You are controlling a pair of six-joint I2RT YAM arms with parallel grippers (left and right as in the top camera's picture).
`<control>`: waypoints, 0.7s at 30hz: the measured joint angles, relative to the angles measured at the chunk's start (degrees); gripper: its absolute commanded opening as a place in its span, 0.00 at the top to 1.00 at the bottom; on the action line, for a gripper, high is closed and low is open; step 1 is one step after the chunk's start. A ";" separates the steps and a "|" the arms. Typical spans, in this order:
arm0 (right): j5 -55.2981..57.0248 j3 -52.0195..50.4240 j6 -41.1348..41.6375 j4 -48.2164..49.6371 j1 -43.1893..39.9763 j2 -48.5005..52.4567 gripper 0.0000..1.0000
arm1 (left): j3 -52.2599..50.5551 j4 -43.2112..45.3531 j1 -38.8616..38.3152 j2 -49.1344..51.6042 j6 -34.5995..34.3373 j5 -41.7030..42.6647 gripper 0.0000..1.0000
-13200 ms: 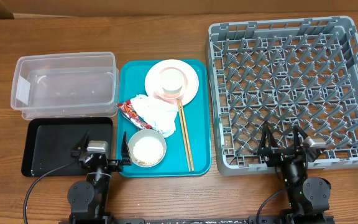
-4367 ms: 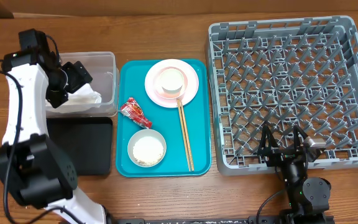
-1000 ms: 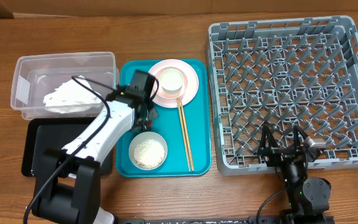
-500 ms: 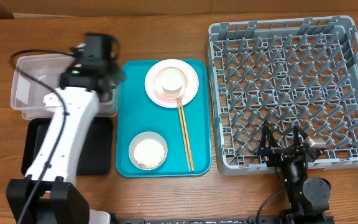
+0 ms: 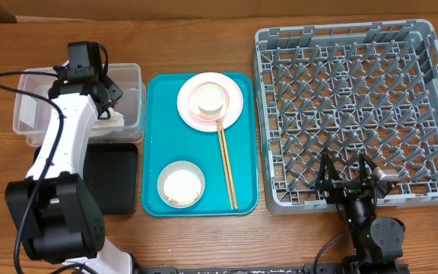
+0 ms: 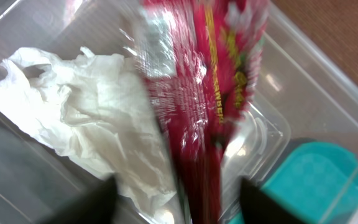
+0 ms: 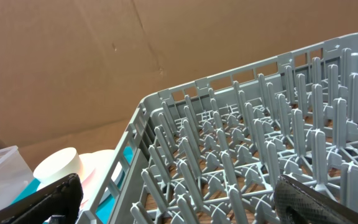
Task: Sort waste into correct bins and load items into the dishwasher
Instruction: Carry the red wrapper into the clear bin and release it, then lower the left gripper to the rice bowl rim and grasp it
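Note:
My left gripper (image 5: 109,93) hangs over the right end of the clear tub (image 5: 29,84). In the left wrist view its fingers (image 6: 176,208) stand apart, and the red snack wrapper (image 6: 204,93) shows blurred between them, above the tub floor (image 6: 316,81). The crumpled napkin (image 6: 79,118) lies in the tub (image 5: 115,120). The pink plate (image 5: 236,97) with the white cup (image 5: 210,99), the bowl of rice (image 5: 181,183) and the chopsticks (image 5: 226,164) sit on the teal tray (image 5: 154,152). My right gripper (image 5: 346,179) is open and empty at the front edge of the grey rack (image 5: 356,106).
The black tray (image 5: 116,179) lies in front of the tub, partly under my left arm. The right wrist view looks over the rack's pegs (image 7: 241,155) between its open fingers (image 7: 179,205), toward the cup (image 7: 58,165).
My left arm has swung from the teal tray to the tub, taking the red wrapper along. Its fingers now stand apart round the wrapper. The right arm has not moved.

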 measured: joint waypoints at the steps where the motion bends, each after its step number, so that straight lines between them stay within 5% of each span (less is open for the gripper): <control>1: 0.02 0.00 0.02 0.00 0.00 0.00 0.00 | 0.00 0.02 0.00 0.07 0.28 0.07 0.17; 8: 0.04 0.00 0.00 0.00 0.00 0.00 0.00 | 0.11 -4.92 -0.13 -1.64 4.07 9.62 0.39; 21: 0.02 0.00 0.00 0.00 0.00 0.00 0.00 | 1.07 -22.82 -17.86 -14.51 11.15 20.02 0.43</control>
